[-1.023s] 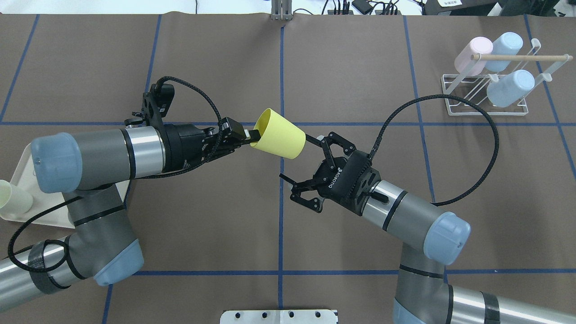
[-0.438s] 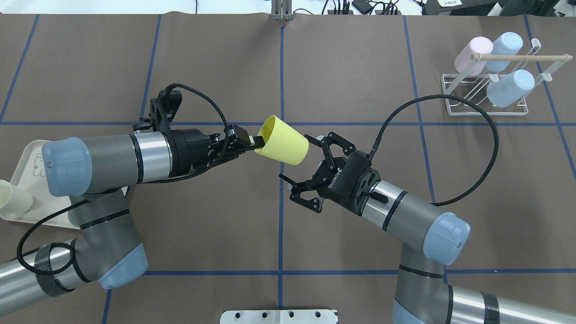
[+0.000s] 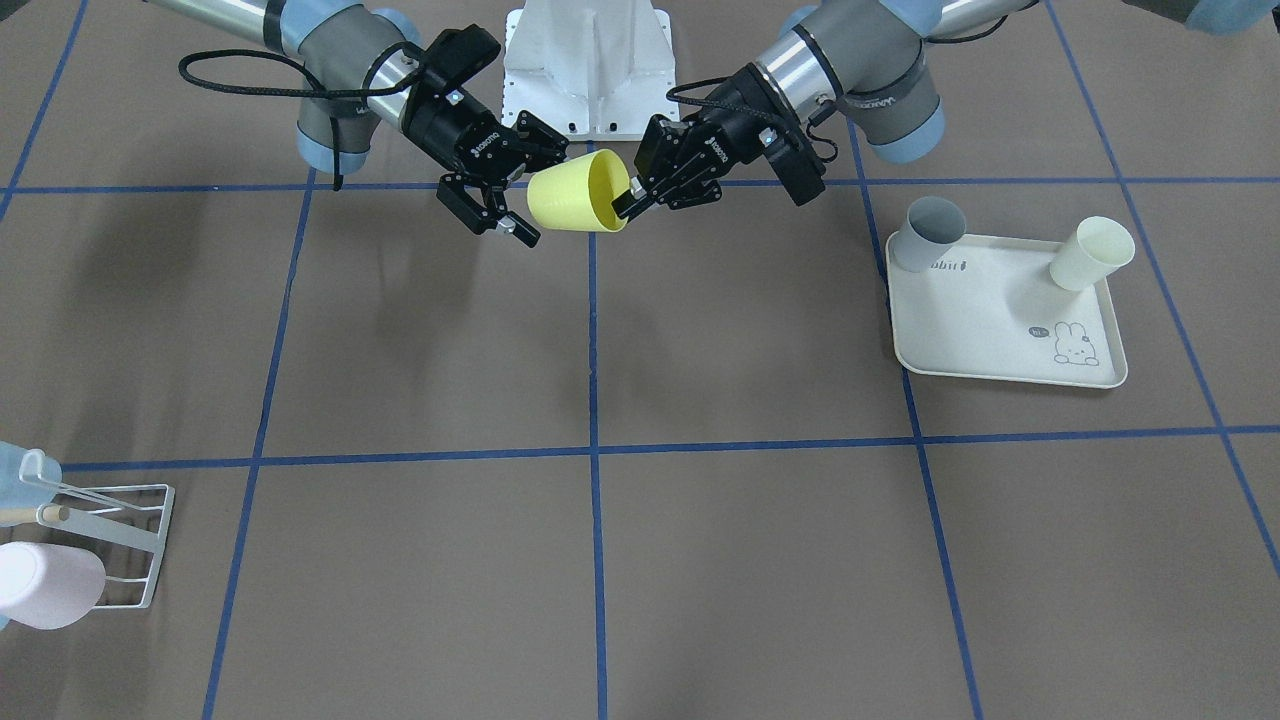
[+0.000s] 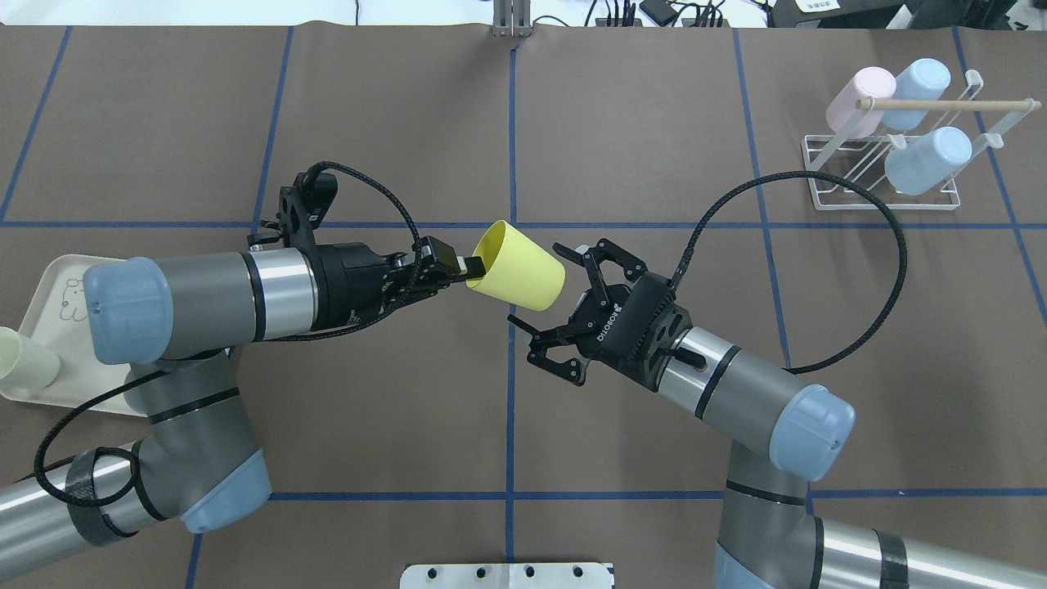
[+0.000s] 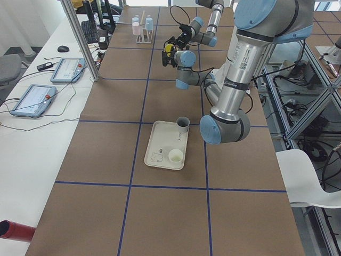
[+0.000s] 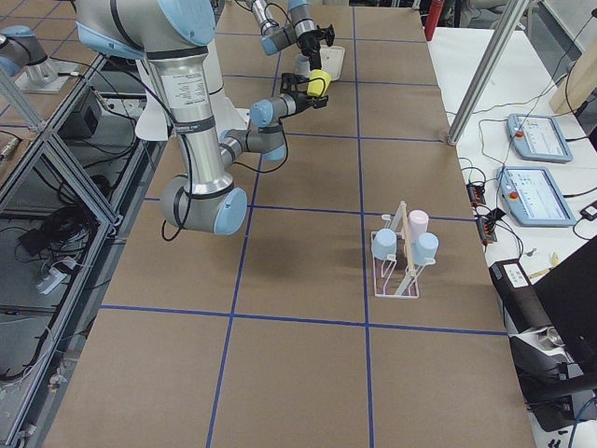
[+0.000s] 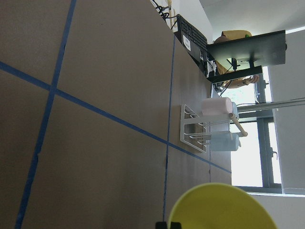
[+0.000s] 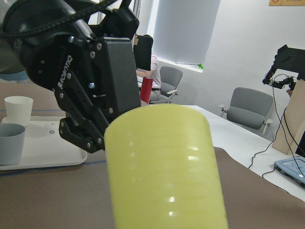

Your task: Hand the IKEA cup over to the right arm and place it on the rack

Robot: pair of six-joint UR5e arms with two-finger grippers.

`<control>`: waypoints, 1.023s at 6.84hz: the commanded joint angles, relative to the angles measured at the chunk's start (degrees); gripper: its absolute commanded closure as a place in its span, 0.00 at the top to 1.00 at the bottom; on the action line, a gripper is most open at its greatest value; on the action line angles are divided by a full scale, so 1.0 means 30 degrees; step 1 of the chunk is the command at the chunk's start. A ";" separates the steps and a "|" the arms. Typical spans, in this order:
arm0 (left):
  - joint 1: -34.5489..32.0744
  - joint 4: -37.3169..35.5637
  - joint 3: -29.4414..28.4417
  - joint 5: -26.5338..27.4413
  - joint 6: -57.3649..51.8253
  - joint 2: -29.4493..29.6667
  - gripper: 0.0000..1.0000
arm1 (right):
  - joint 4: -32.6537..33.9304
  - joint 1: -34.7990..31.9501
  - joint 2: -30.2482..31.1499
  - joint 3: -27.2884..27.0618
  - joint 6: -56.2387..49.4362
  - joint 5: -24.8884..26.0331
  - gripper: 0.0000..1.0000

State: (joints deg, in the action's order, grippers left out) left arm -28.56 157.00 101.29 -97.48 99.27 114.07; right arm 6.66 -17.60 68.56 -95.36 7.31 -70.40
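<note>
Across the brown-covered table [image 4: 654, 409], marked into squares by blue tape lines [image 4: 511, 409], we see the left arm [image 4: 188, 286] and the right arm [image 4: 752, 393] reaching toward each other over the middle. Beside the left arm's base lies a cream tray [image 3: 980, 320] with a rabbit print. At the far corner on the robot's right stands the white wire rack [image 4: 826, 176] with its wooden peg. The yellow cup [image 4: 519, 266] lies on its side in the air above the central tape line, mouth toward the left arm and closed end toward the right. The left gripper [image 4: 468, 266] is clamped on the cup's rim, one finger inside the mouth. The right gripper [image 4: 536, 284] is spread wide, with the cup's closed end at the opening between its fingers; we cannot tell whether they touch. The rack carries a pink cup [image 4: 859, 98] and two pale-blue cups [image 4: 928, 159]. On the tray stand a grey cup [image 3: 928, 232] and a cream cup [image 3: 1092, 252].
</note>
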 commanded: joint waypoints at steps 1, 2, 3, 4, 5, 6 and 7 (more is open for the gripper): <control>0.0115 0.0020 -0.0245 0.0002 -0.0044 0.0033 0.00 | -0.0023 0.0006 0.0000 0.0000 0.0023 0.0000 0.99; 0.0116 -0.0009 -0.0305 0.0002 -0.0044 0.0033 0.00 | 0.0006 0.0006 -0.0029 0.0000 0.0023 0.0000 0.99; 0.0174 -0.0009 -0.0335 0.0002 -0.0044 0.0033 0.00 | -0.0022 0.0006 -0.0030 0.0000 0.0023 0.0000 0.99; 0.0174 0.0020 -0.0335 0.0002 -0.0044 0.0033 0.00 | 0.0006 0.0006 -0.0030 0.0000 -0.0006 0.0000 0.98; 0.0174 0.0020 -0.0335 0.0002 -0.0044 0.0033 0.00 | -0.0022 0.0006 -0.0059 -0.0029 0.0022 -0.0029 0.88; 0.0174 0.0020 -0.0335 0.0002 -0.0044 0.0033 0.00 | -0.0023 0.0006 -0.0059 -0.0029 0.0052 0.0000 0.70; 0.0174 -0.0009 -0.0335 0.0002 -0.0044 0.0033 0.00 | 0.0006 0.0035 -0.0088 -0.0116 0.0052 0.0029 0.59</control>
State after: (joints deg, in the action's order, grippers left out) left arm -28.04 157.04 100.29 -97.46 99.14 114.17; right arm 6.62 -17.53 68.36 -95.52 7.44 -70.41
